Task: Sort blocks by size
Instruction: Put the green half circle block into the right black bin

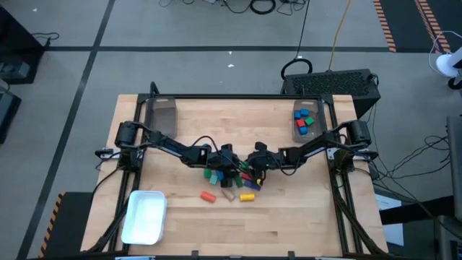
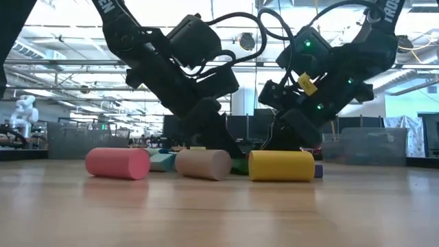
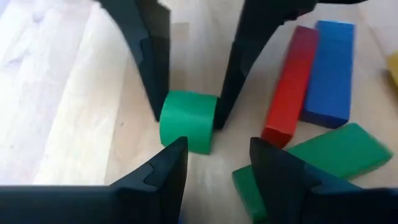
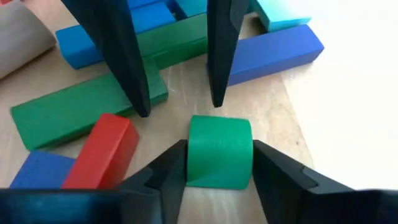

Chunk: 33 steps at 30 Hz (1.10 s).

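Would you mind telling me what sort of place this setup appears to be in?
Probably a robotics lab or workshop. Two robot arms are mounted at a wooden table on a framed rig, cables trail across a bare grey floor, and the low view shows a large open room with ceiling lights and a white robot figure behind.
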Each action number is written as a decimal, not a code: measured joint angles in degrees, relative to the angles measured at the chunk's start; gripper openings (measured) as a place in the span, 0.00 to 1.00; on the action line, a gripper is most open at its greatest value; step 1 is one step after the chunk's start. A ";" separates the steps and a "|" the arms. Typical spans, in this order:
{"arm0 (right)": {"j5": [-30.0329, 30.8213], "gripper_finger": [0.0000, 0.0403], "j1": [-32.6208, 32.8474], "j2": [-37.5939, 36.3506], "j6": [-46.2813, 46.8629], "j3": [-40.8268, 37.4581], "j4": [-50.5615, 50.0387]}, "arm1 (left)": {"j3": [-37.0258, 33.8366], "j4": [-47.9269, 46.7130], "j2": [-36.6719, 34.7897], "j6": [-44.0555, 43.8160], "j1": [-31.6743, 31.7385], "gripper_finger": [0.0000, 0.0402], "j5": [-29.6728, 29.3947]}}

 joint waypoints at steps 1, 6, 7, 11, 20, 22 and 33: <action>0.01 0.35 -0.06 0.00 -0.02 0.00 -0.04 | 0.00 0.07 0.00 0.00 0.02 0.44 -0.35; 0.26 0.28 -0.25 -0.48 -0.71 -0.04 -0.43 | 0.01 0.72 -0.51 -0.04 0.07 0.44 -1.19; 0.29 0.28 -0.27 -0.74 -0.72 -0.06 -0.62 | 0.03 0.89 -0.61 -0.04 0.07 0.44 -1.29; 0.62 0.29 -0.90 -2.13 -0.72 -0.15 -2.20 | 0.04 -0.23 -2.08 0.00 0.07 0.44 -1.35; 0.39 0.29 -3.16 -12.65 -2.08 -0.17 -12.56 | 0.04 -6.47 -8.06 0.04 0.13 0.44 -5.87; 0.35 0.29 -3.64 -15.34 -2.65 -0.16 -14.36 | 0.04 -7.86 -9.04 0.04 0.09 0.44 -6.32; 9.02 0.29 -7.72 -31.15 -4.61 -0.15 -33.87 | 0.02 -14.98 -9.33 -4.50 0.07 0.44 -9.71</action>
